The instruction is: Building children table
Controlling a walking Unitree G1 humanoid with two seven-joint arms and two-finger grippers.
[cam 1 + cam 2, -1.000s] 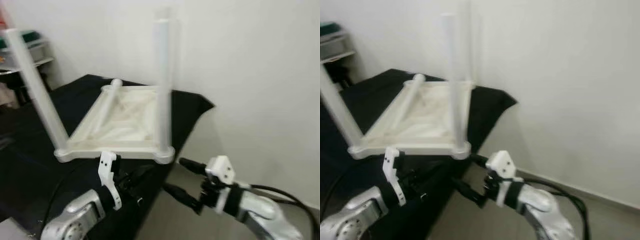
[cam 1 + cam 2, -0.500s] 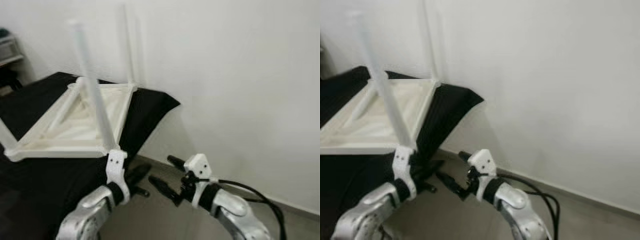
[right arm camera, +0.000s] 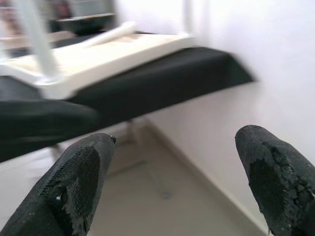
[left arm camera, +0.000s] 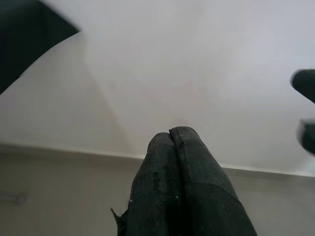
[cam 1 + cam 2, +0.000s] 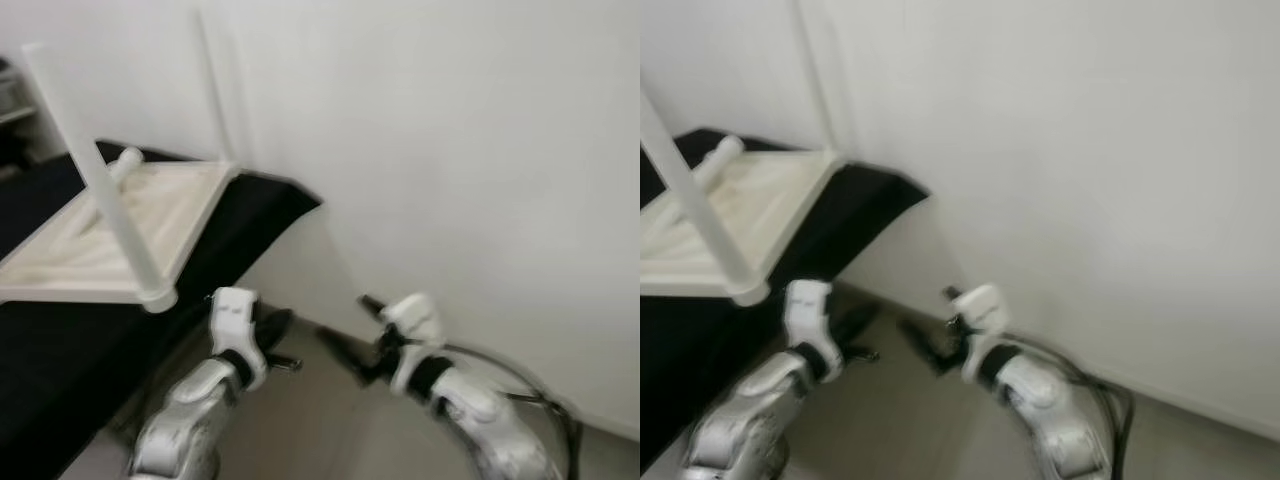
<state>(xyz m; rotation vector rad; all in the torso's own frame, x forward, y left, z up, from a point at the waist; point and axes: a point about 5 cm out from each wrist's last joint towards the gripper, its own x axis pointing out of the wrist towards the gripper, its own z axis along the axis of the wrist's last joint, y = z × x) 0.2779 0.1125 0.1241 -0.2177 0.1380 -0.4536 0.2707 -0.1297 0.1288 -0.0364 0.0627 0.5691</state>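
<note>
Children's table (image 5: 120, 215), white, upside down on black-draped surface (image 5: 60, 350), three legs upright, a loose leg (image 5: 118, 168) lying on its underside. Left gripper (image 4: 172, 142) fingers pressed together, empty, high over floor. Right gripper (image 3: 167, 187) fingers spread wide, empty, beside it.

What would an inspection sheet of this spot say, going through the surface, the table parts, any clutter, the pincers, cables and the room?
Surface: black-draped bench, standing against the wall.
Job's things: white children's table top lies upside down on the bench; legs at both near corners stand up, tilted; leg at far corner stands up by the wall; a loose leg lies across the top.
Clutter: nothing seen.
Pincers: left pincer shut and empty, beside the bench edge; right pincer open and empty, above the floor.
Cables: black cable loops at the right arm.
Surroundings: white wall, beige floor; the eye views are blurred.
</note>
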